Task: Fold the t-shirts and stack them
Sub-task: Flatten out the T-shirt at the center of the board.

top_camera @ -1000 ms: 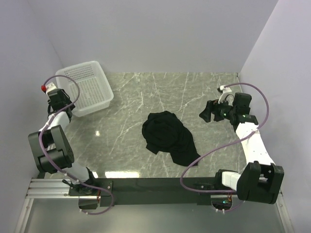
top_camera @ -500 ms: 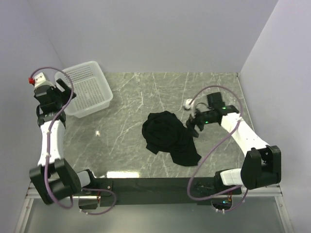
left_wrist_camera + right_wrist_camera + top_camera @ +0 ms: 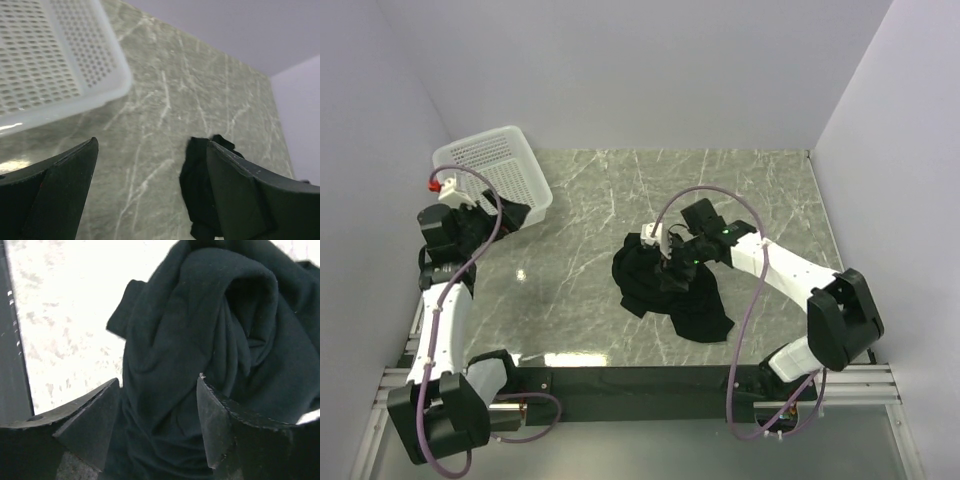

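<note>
One black t-shirt [image 3: 670, 300] is lying crumpled near the middle of the grey-green marble table [image 3: 580, 200]. It is bunched into a rough heap, with a loose flap trailing toward 5 o'clock, on the side of the arms' bases.

From above, the right arm is arching in from 4 o'clock, and the right gripper [image 3: 157, 382] is hanging directly over the heap's 12 o'clock part. In its own wrist view, its two dark fingers are standing apart on either side of a thick rolled fold. Cloth is filling the gap beyond the tips, and neither finger is visibly pinching the fabric. Bare pale tabletop is showing at 10 o'clock of that view.

A white mesh basket [image 3: 485, 160] is sitting in the table's 10 o'clock corner, close to the walls. The left gripper [image 3: 152, 145] is hovering just beside the basket's near rim, at about 9 o'clock on the table and well apart from the shirt. Its fingers are spread wide, with nothing between them. In the left wrist view, the basket is filling the 10 o'clock part of the frame. The dark heap is showing at 5 o'clock, partly behind one finger, with bare marble between basket and shirt.

Lilac cables [image 3: 720, 195] are looping over both arms.
</note>
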Motion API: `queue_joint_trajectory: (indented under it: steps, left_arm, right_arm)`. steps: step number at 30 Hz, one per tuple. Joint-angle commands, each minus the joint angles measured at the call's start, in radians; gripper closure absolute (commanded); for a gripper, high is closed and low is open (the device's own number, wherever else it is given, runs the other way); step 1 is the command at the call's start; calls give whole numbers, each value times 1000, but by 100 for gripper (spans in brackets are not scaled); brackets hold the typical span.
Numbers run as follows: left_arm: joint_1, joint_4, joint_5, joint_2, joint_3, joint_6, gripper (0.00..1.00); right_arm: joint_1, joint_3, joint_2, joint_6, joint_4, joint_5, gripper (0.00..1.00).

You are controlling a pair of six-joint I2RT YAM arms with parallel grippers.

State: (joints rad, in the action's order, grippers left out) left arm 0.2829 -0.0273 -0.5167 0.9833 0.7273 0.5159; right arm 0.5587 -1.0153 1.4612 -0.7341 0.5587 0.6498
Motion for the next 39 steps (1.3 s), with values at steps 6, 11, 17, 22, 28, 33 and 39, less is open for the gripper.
queue_joint_trajectory:
  steps: [6,11,17,22,28,33,39]
  left_arm:
    - [-62,76,-45,-94,-69,73,5]
    - [-88,79,-43,-86,-71,72,5]
    - [-116,87,-51,-63,-46,61,5]
    - [-158,124,-75,-46,-31,50,5]
    - [-218,153,-72,-25,-25,47,5]
    - [-232,150,-69,-26,-25,39,5]
    - [-248,162,-77,-35,-25,35,5]
  right_arm:
    - [52,-42,80,219,-157,-203,38]
    - [64,-54,90,259,-132,-197,68]
    - [46,-110,-59,269,-59,-139,100]
    - [1,-258,-165,291,-40,-174,100]
    - [-42,-365,-173,381,-176,-278,100]
    - [-63,-452,-161,395,-308,-337,100]
    - [-86,-606,-124,440,-356,-335,100]
